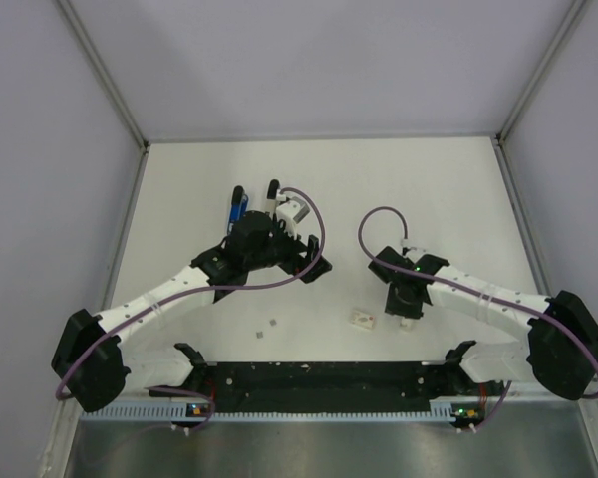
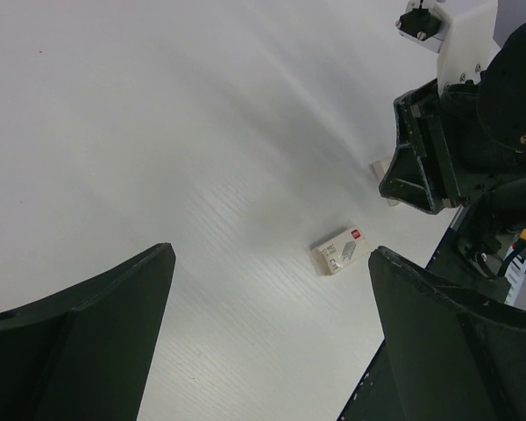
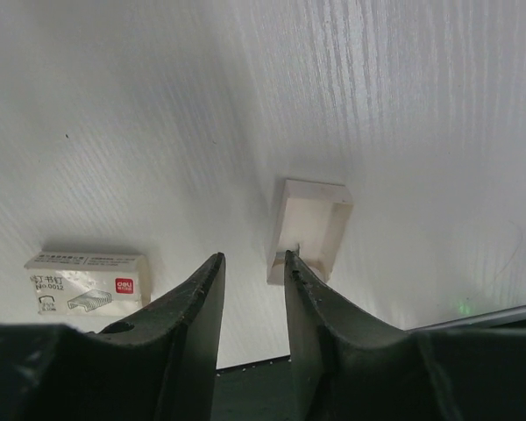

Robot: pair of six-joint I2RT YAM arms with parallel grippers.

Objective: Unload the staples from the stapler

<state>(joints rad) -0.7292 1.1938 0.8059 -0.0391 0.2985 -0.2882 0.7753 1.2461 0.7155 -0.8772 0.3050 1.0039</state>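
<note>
stapler [image 1: 237, 207], the blue piece as far as i can tell, lies on the table [image 1: 429, 179] just beyond my left wrist. left gripper [image 2: 272, 254] has its fingers spread wide, holding nothing. right gripper [image 3: 254, 259] fingers stand narrowly apart at a small white tray [image 3: 314, 219], with the staple box [image 3: 88, 282] nearby.

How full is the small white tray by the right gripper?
Empty, it seems: the tray shows only bare walls and floor inside.
</note>
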